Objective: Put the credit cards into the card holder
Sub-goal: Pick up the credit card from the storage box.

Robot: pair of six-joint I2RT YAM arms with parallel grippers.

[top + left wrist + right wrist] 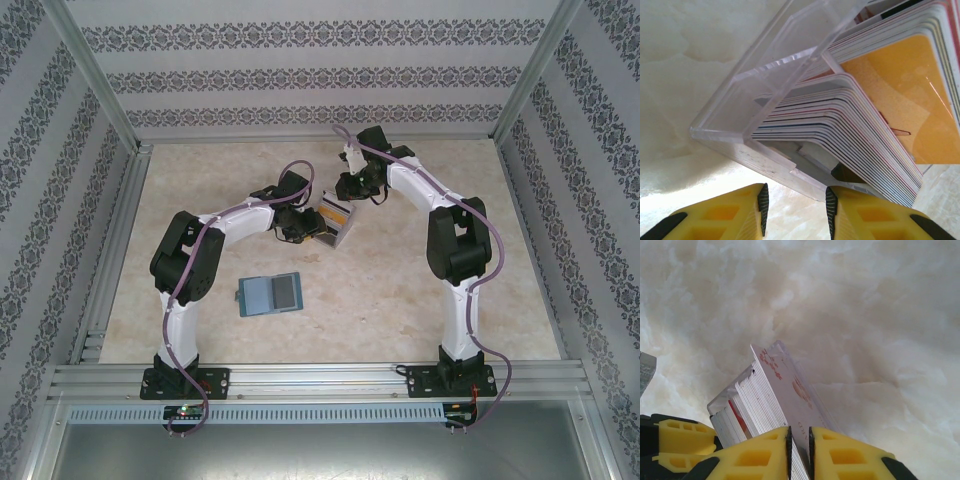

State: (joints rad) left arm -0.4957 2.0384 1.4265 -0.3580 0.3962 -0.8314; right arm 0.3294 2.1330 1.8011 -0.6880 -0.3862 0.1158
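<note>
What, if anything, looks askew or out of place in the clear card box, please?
In the clear box, the cards lean slanted in two fanned bunches rather than upright, and one red-marked card stands proud of the stack, between the right gripper's closing fingers.

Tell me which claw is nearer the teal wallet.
Left. The left claw is at the left of the clear card box, toward the wallet; the right claw is closing on a card above the box's far edge, farther off.

Teal card holder (270,293) lying open; credit cards (860,135) stacked, leaning, apart.
</note>
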